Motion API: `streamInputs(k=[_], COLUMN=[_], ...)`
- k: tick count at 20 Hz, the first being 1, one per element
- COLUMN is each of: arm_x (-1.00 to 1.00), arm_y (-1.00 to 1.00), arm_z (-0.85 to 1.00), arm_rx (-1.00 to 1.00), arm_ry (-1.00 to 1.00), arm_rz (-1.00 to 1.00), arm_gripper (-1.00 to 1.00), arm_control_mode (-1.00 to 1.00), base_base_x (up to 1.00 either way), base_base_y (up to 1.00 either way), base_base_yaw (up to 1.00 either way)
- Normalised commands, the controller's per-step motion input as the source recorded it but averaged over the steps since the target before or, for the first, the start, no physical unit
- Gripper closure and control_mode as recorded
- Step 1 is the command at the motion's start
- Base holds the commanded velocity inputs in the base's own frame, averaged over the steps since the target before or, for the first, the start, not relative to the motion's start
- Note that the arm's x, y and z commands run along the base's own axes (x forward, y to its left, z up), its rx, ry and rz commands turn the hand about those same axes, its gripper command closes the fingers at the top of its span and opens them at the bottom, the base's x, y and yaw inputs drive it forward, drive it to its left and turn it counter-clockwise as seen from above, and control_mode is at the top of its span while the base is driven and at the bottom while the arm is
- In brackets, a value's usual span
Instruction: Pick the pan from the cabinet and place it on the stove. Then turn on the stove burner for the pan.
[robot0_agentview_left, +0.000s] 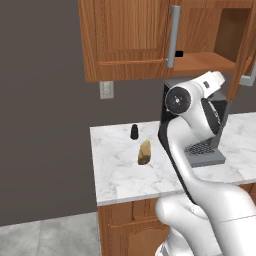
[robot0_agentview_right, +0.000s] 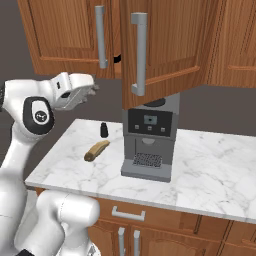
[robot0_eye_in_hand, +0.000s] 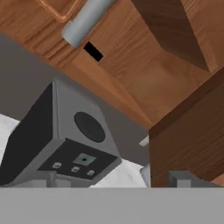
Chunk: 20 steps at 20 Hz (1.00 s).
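The reddish-brown wall cabinet (robot0_agentview_left: 130, 35) hangs over the counter. Its left door is closed and its right door (robot0_agentview_right: 165, 45) is swung open towards me. In the hand view I see into the cabinet's open right side. A small black end (robot0_agentview_left: 178, 53) pokes out at the shelf's front edge (robot0_eye_in_hand: 92, 51), beside the grey bar handle (robot0_agentview_left: 173, 35). The pan's silver body is hidden, and the stove is out of view. My gripper (robot0_agentview_right: 92, 90) is raised just below the cabinet, left of the open door. It is open, fingertips (robot0_eye_in_hand: 181, 177) far apart and nothing between them.
A grey coffee machine (robot0_agentview_right: 149, 140) stands on the marble counter (robot0_agentview_right: 210, 170) under the open door. A brown bread roll (robot0_agentview_right: 96, 150) and a small black shaker (robot0_agentview_right: 104, 130) lie to its left. The open door's bar handle (robot0_agentview_right: 139, 52) hangs close to my hand.
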Motion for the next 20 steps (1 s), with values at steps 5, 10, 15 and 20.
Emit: streamInputs(k=[5,10,15,20], arm_x=[0.49,0.41,0.40,0.29], arm_y=[-0.14,-0.25,-0.32,-0.46], arm_z=[0.04,0.05,0.00,0.00], arm_rx=[-0.11,-0.11,-0.08,-0.04], arm_ry=[0.16,0.12,0.08,0.08], arm_rz=[-0.04,-0.05,-0.03,-0.02], arm_gripper=[-1.00,-1.00,-1.00,-1.00], arm_control_mode=[-1.00,-1.00,-1.00,-1.00], base_base_x=[0.00,0.00,0.00,0.00], base_base_y=[0.00,0.00,0.00,0.00], base_base_yaw=[0.00,0.00,0.00,0.00])
